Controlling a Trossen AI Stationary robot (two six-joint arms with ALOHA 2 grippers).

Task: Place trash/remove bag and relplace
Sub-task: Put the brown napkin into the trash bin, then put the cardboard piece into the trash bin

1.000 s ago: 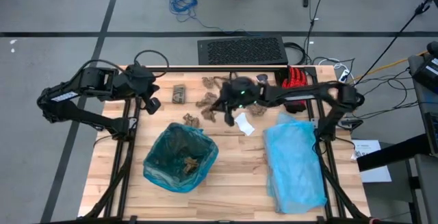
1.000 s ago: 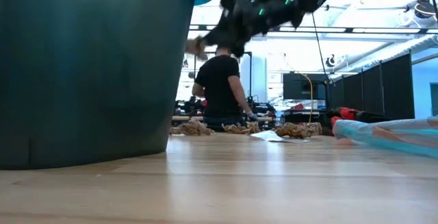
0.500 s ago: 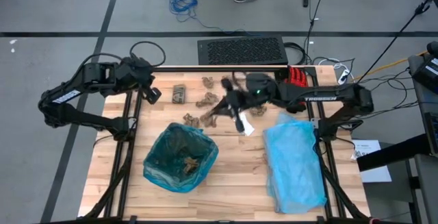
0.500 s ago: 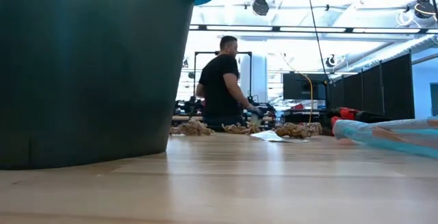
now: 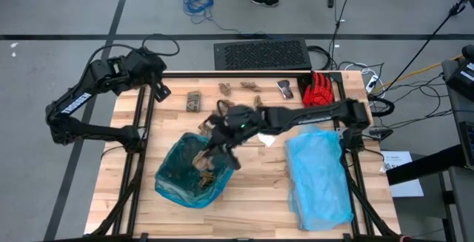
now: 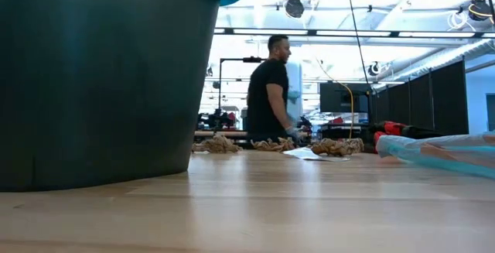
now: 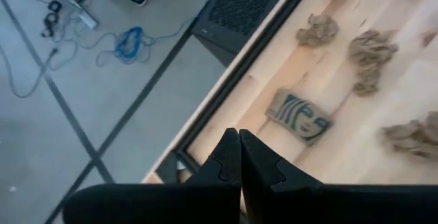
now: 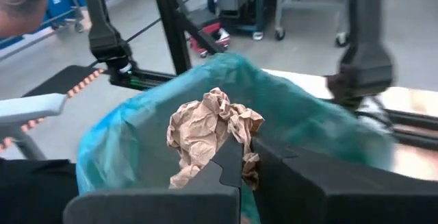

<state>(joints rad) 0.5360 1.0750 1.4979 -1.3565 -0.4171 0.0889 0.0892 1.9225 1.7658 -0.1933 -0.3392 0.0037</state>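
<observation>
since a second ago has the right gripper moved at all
Yes. In the high view the right gripper, shut on a brown paper scrap, has swung from near the white scrap to above the bag.

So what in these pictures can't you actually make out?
- How much trash already lies in the bag: in the high view the right gripper, shut on a brown paper scrap, covers part of the opening.
- The scraps at the table's far side: small and distant in the low view; the bag's wall blocks that picture's left half.
- The left gripper, shut over the table's far left corner: absent from the low view.
</observation>
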